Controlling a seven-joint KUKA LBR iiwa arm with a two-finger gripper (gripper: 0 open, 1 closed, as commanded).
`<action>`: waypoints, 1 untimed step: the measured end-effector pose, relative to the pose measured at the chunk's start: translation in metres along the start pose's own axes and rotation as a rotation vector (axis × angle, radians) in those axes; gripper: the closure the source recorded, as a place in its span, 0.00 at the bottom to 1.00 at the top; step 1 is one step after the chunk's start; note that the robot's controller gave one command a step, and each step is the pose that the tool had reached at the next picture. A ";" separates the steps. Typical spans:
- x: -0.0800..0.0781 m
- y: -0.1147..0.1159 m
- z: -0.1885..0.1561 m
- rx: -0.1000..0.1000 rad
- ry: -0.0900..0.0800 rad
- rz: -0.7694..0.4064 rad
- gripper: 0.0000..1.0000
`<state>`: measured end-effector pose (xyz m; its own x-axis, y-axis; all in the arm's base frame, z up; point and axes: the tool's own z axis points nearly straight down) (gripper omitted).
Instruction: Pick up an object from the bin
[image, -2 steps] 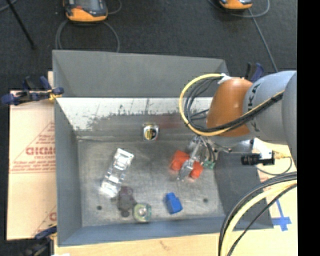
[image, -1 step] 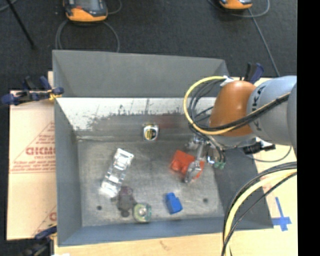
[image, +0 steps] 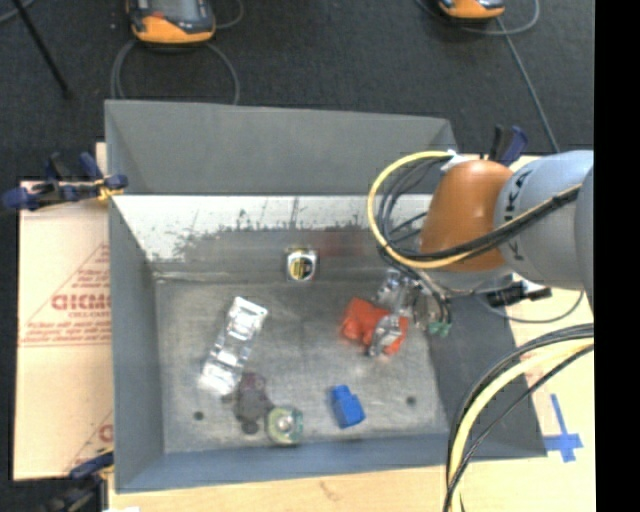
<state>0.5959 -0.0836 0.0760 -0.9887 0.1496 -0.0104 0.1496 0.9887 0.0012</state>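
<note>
Risk sits mainly with the red crumpled thing (image: 358, 322), which lies on the floor of the grey bin (image: 135, 330), toward the side where the arm comes in. The pincer (image: 388, 332) is down at the arm-side edge of that red thing, touching it or very nearly. Whether the pincer is wide, narrow or closed on anything cannot be told, because the wrist's metal parts and the red shape run together there.

If the hold lands only on a thin edge, the red thing would probably twist free or drop on the lift. A small red-orange bit just beside it may be part of it or a separate scrap, and catching that alone would leave the main body behind.

The blue block (image: 346, 407), the clear plastic packet (image: 232, 345), the dark lump (image: 250, 400) and the small yellowish piece (image: 301, 264) all lie well apart from the red thing. Knocking into one of them looks unlikely. Scraping the bin floor looks likelier.
</note>
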 end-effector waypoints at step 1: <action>-0.003 0.024 -0.155 0.000 -0.003 0.019 1.00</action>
